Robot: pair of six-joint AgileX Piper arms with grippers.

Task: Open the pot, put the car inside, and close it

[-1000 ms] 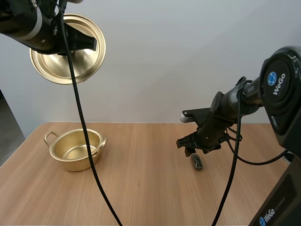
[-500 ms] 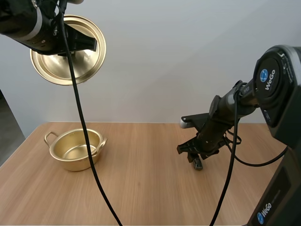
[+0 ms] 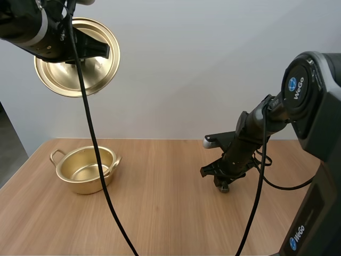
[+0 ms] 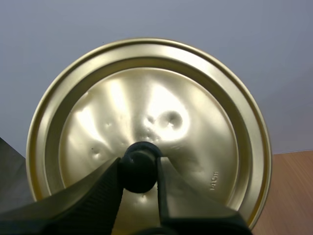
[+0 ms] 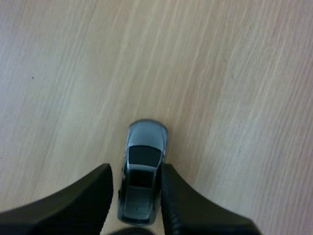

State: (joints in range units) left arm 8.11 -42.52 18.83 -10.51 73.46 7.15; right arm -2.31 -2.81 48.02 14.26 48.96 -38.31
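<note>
Lowered since the earlier frame, the right gripper (image 3: 222, 180) now sits at centre right of the high view, over the small grey toy car (image 3: 224, 187) on the wooden table (image 3: 160, 213); the left gripper (image 3: 104, 49) holds the round gold metal lid (image 3: 58, 74) at upper left, well above the open gold two-handled pot (image 3: 80, 185) at lower left. Left wrist view: fingers (image 4: 88, 196) clamped on the lid's black knob (image 4: 140, 164). Right wrist view: fingers (image 5: 73, 196) stand apart astride the car's (image 5: 142, 176) rear half, not yet closed; judged ready for the pinch, then the carry to the pot.
</note>
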